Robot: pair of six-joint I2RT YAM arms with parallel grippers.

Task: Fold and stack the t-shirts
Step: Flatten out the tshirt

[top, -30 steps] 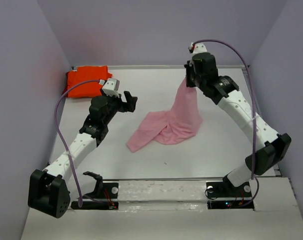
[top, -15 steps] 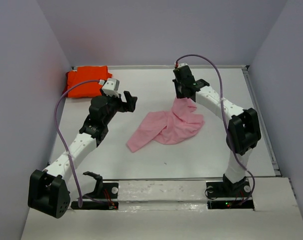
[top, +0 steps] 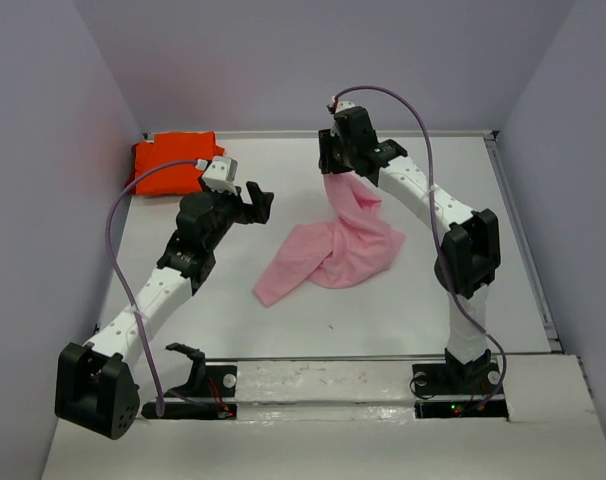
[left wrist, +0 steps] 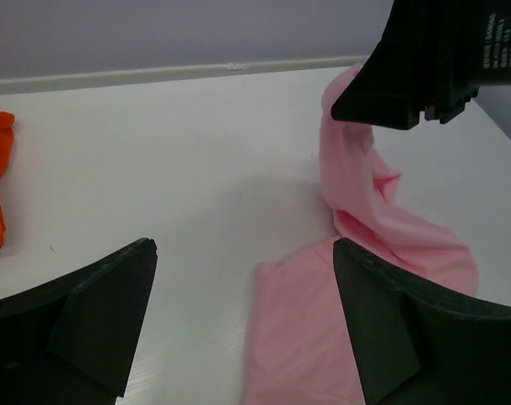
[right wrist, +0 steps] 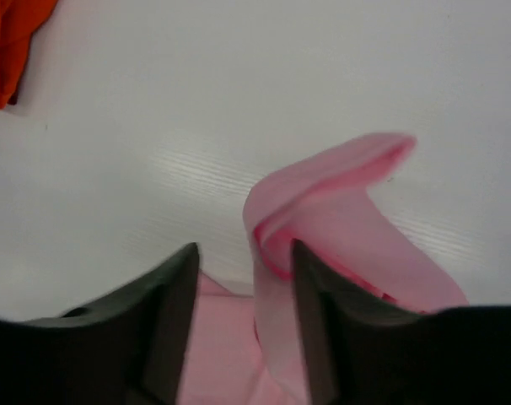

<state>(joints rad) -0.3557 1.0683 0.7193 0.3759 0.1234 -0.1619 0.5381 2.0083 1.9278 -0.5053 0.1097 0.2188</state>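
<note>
While orange shirt (top: 173,165) is seen folded at upper left, pink shirt (top: 333,255) is found crumpled mid-frame, one end raised at right claw (top: 335,172), jaws part-spread, cloth loose between. Left claw (top: 263,203) held wide, empty. Pink fold and stacking judged outstanding.

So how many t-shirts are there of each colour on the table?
pink t-shirt: 1
orange t-shirt: 1
Total: 2
</note>
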